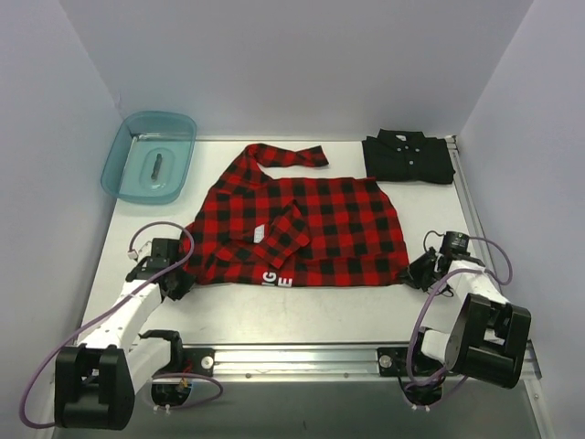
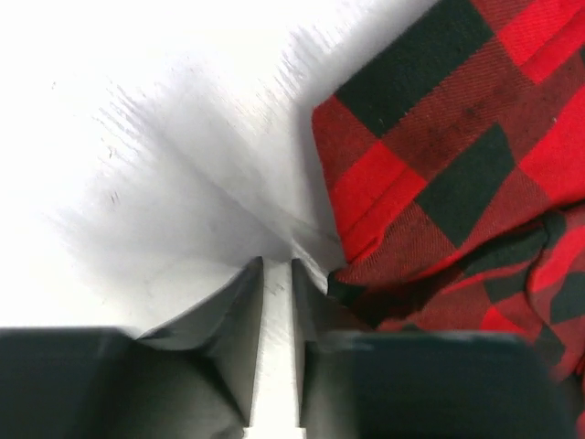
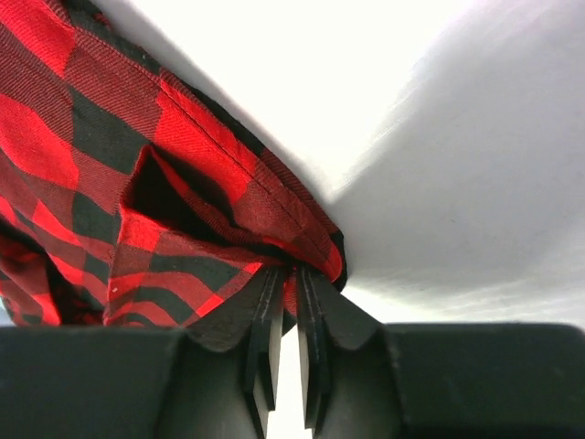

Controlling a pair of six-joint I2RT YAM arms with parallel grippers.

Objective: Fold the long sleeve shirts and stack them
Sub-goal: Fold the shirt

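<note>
The red-and-black plaid shirt (image 1: 311,224) lies spread on the white table, with one sleeve folded across its chest and white letters (image 1: 277,278) at the near hem. A folded black shirt (image 1: 408,157) rests at the back right. My left gripper (image 1: 178,279) is low at the plaid shirt's near-left corner. In the left wrist view its jaws (image 2: 277,263) stand almost together with only bare table in the slit, and the plaid cloth (image 2: 457,137) lies just right of the right finger. My right gripper (image 1: 419,272) (image 3: 294,273) is slightly open at the hem corner of the plaid shirt (image 3: 91,155) at the near right.
A translucent teal bin (image 1: 149,157) with a small dark object inside sits at the back left. A metal rail (image 1: 292,357) runs along the table's near edge between the arm bases. White walls enclose the table on three sides.
</note>
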